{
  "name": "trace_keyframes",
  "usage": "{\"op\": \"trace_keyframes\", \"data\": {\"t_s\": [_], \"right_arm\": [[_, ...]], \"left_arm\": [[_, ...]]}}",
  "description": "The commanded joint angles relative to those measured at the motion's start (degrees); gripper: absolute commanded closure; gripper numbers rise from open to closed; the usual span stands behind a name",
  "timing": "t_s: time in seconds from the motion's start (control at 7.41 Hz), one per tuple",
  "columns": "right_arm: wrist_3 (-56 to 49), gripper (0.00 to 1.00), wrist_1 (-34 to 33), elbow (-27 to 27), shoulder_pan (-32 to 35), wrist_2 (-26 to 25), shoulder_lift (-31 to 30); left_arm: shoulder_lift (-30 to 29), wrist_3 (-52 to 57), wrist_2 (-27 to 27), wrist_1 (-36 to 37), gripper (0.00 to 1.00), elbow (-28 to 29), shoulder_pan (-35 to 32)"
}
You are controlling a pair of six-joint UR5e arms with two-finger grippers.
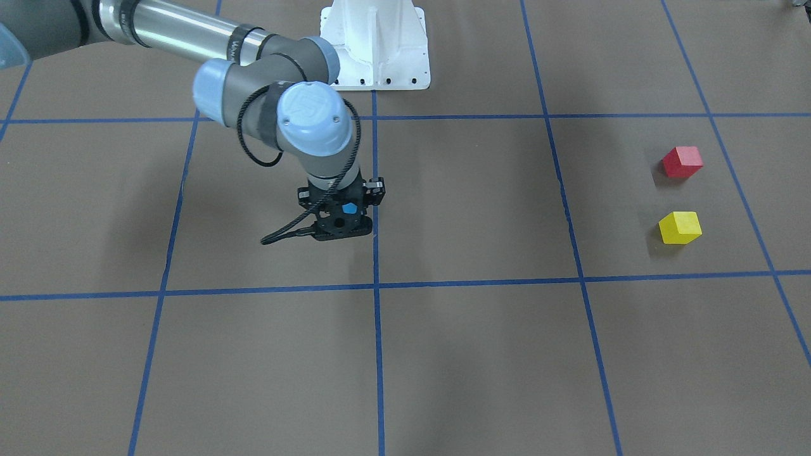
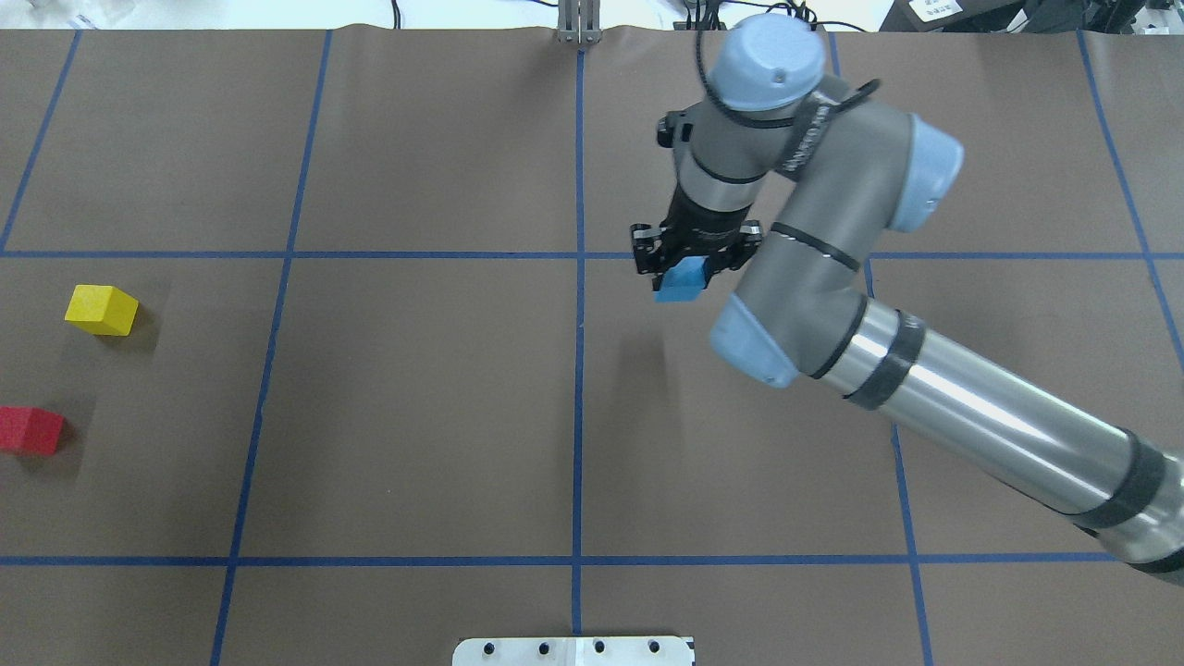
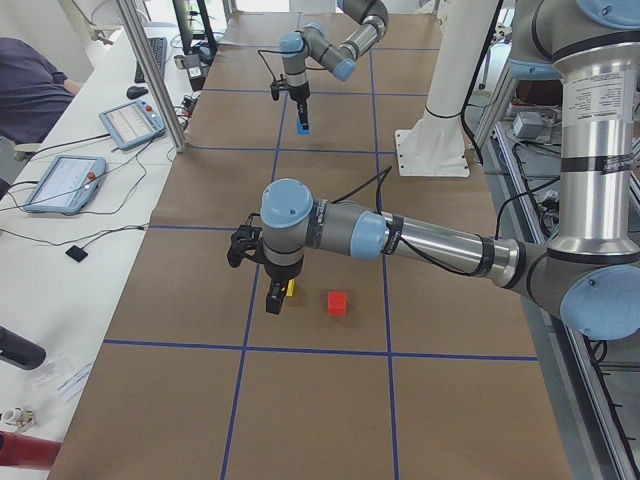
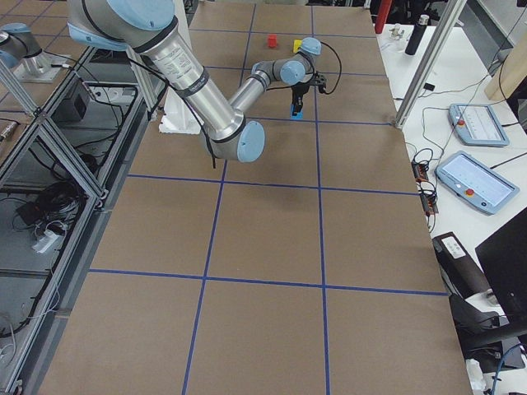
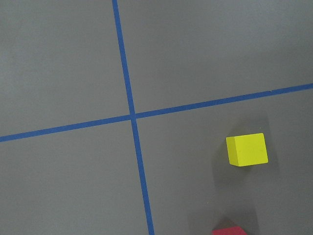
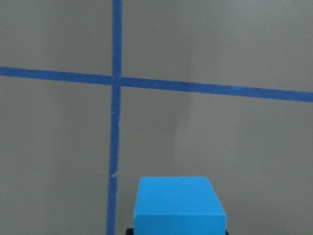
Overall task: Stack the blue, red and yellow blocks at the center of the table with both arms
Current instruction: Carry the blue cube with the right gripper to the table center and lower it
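Observation:
My right gripper (image 2: 685,276) is shut on the blue block (image 2: 682,280) and holds it above the table, just right of the central blue tape crossing (image 6: 116,81). The block fills the bottom of the right wrist view (image 6: 179,205) and shows in the front view (image 1: 349,207). The yellow block (image 2: 102,310) and the red block (image 2: 30,429) lie apart at the table's far left. The left wrist view looks down on the yellow block (image 5: 247,149) and the red block's edge (image 5: 230,231). My left gripper (image 3: 275,296) shows only in the exterior left view, over the yellow block (image 3: 291,288); I cannot tell if it is open.
The white robot base (image 1: 375,44) stands at the table's robot side. Blue tape lines divide the brown table (image 2: 416,416) into squares. Operator desks with tablets (image 4: 478,181) run along the far side, and a seated person (image 3: 25,85) is there.

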Motion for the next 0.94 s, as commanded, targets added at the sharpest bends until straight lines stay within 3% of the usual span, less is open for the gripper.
{"op": "trace_keyframes", "data": {"t_s": [0.0, 0.4, 0.81], "right_arm": [[2.6, 1.0, 0.4, -2.8, -2.7, -1.0, 1.6], [12.2, 1.0, 1.4, -4.9, -2.8, -0.8, 2.4], [12.2, 1.0, 1.5, -5.2, -3.3, -0.7, 2.8]], "left_arm": [[0.0, -0.1, 0.0, 0.0, 0.0, 0.0, 0.1], [0.0, 0.0, 0.0, 0.0, 0.0, 0.0, 0.2], [0.0, 0.1, 0.0, 0.0, 0.0, 0.1, 0.2]]}}
